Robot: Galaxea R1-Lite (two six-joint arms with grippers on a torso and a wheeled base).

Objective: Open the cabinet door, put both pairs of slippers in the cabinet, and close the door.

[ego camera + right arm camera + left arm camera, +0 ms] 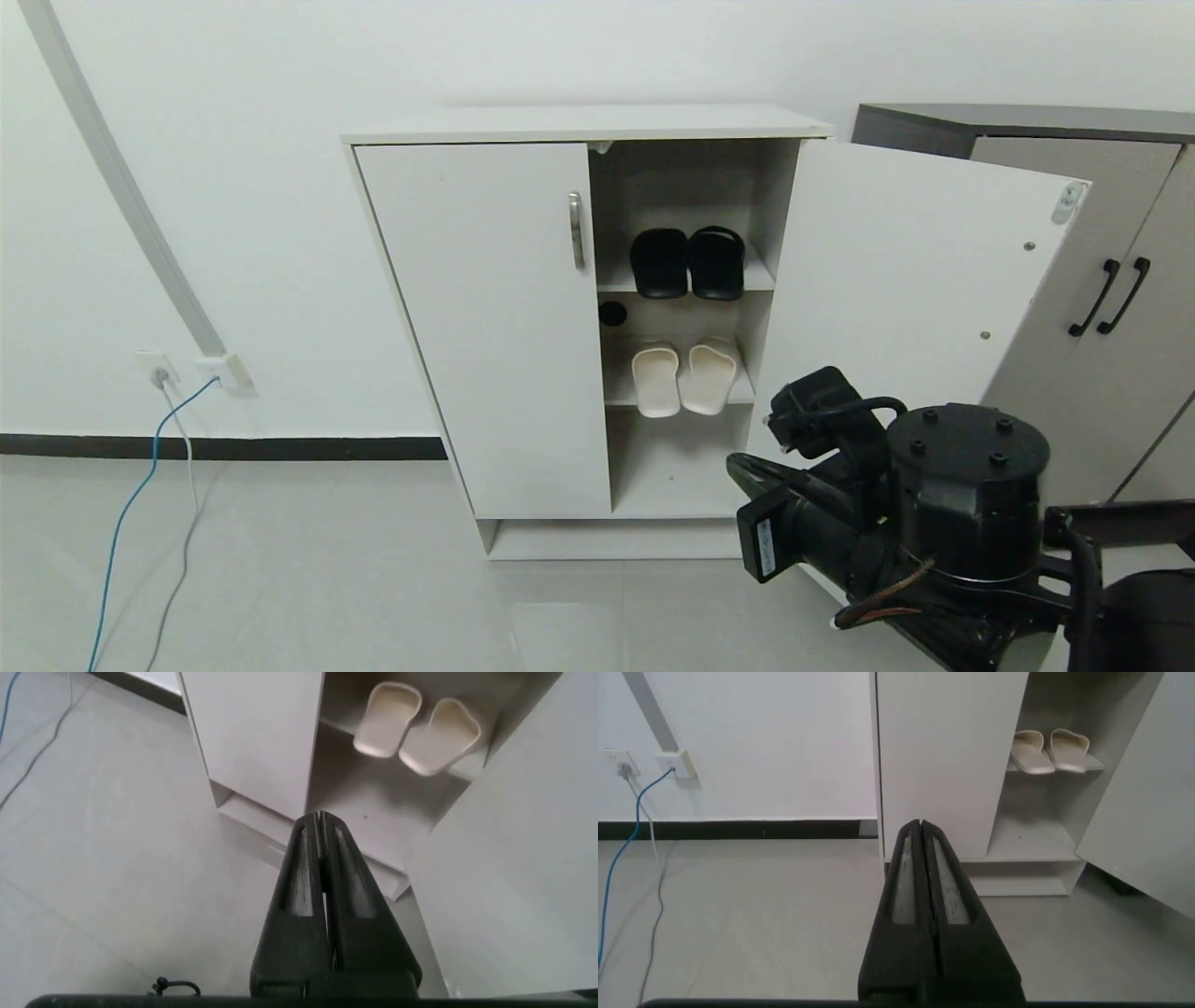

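A white two-door cabinet point(579, 121) stands against a plain white wall on a floor of pale grey tiles point(280, 579). Its flat white right-hand door point(915, 280) is swung wide, and the matching left-hand door point(485, 317), with a slim upright metal handle point(576, 231), is closed.

The head view takes in the whole open half. A pair of black rubber slippers point(688, 263) sits side by side on the upper shelf. A pair of cream rubber slippers point(684, 376) sits on the middle shelf below, heels at the front edge, while the bottom compartment lies bare.

Both wrist views look forward and down from above the floor and catch the cream pair on its shelf. The open door fills one side of the right wrist view.

The robot's black right arm point(962, 504) hangs in front of the open door's lower edge, partly covering it. A grey cabinet with two black bar handles point(1111, 294) stands just beyond the open door.

The slim black left gripper point(921, 859) is held above the floor short of the closed door, fingers pressed together on nothing. The matching right gripper point(320, 845) is likewise closed and empty, pointing at the cabinet's base.

To the left, a pale conduit strip point(112, 168) slants down the wall to two white wall sockets point(191, 369). A blue cable point(126, 513) and a grey cable point(182, 551) trail from them across the tiles, over a black skirting band point(224, 448).
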